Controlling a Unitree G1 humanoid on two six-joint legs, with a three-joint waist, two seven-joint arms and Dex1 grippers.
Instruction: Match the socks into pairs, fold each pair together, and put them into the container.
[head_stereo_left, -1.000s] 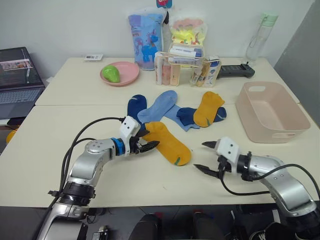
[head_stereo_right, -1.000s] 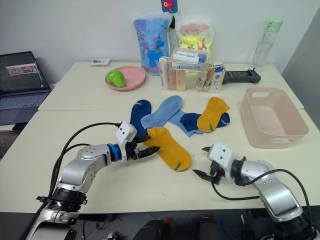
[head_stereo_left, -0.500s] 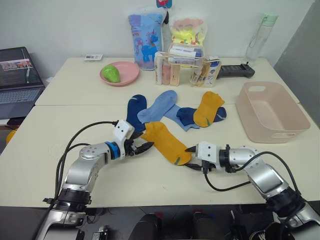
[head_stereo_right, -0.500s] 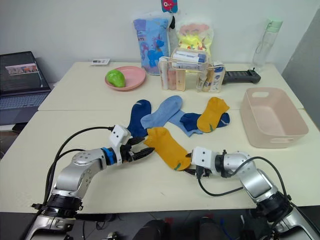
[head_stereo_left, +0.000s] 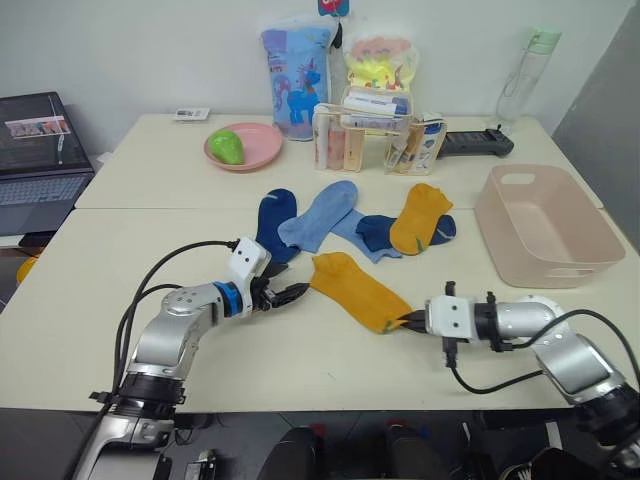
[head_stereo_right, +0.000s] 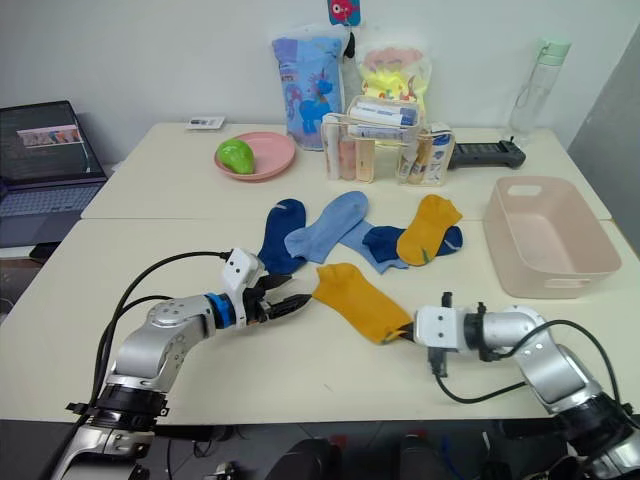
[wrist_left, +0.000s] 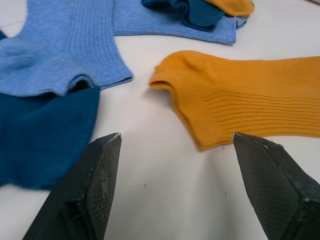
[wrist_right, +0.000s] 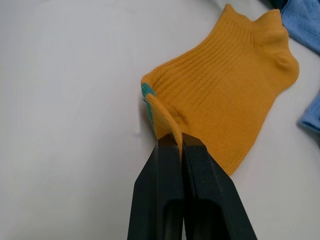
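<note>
Left eye view: the yellow sock (head_stereo_left: 360, 291) lies near the counter's front edge, its toe pinched by the right hand (head_stereo_left: 416, 321); the basin (head_stereo_left: 541, 224) sits empty by the right edge.
Left wrist view: the left hand (wrist_left: 175, 150) hangs released just short of the cuff.
Right wrist view: only a thin fold is clamped, so a pull could slip it free.

- Bare cream tabletop (head_stereo_left: 90, 290) lies open across the frame's lower left.
- Scattered knit socks (head_stereo_left: 345, 215) crowd the centre.
- Pale pink rectangular plastic basin (head_stereo_left: 540, 228) blocks the right edge.
</note>
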